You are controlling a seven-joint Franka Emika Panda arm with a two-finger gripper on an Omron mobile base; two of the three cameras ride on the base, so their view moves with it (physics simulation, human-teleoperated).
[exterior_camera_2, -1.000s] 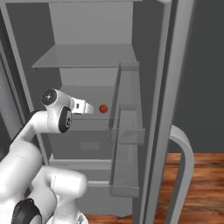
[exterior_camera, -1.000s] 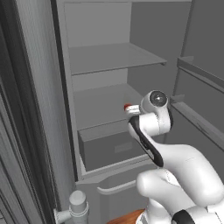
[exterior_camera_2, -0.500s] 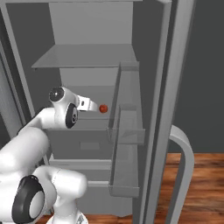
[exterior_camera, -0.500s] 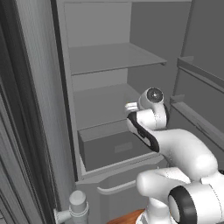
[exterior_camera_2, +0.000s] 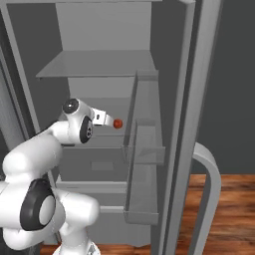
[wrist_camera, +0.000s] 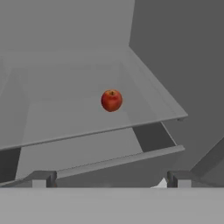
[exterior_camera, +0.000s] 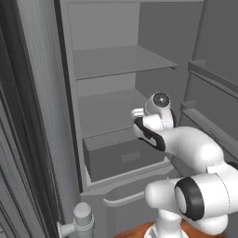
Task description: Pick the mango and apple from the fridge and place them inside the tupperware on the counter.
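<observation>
Approach stage: the two-finger tool (wrist_camera: 109,178), fingers spread apart and empty, has advanced over the last second into the tall light-grey fridge (exterior_camera: 107,60) toward the small round red apple (wrist_camera: 111,100), which lies ungrasped on the flat grey middle shelf (wrist_camera: 65,113).

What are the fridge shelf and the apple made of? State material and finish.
Shelf: looks like flat see-through grey glass or plastic; uniform, no gloss, thin edge, hard to say which. Apple: real-looking fruit skin, red, slightly glossy, with a stem dimple on top.
</observation>
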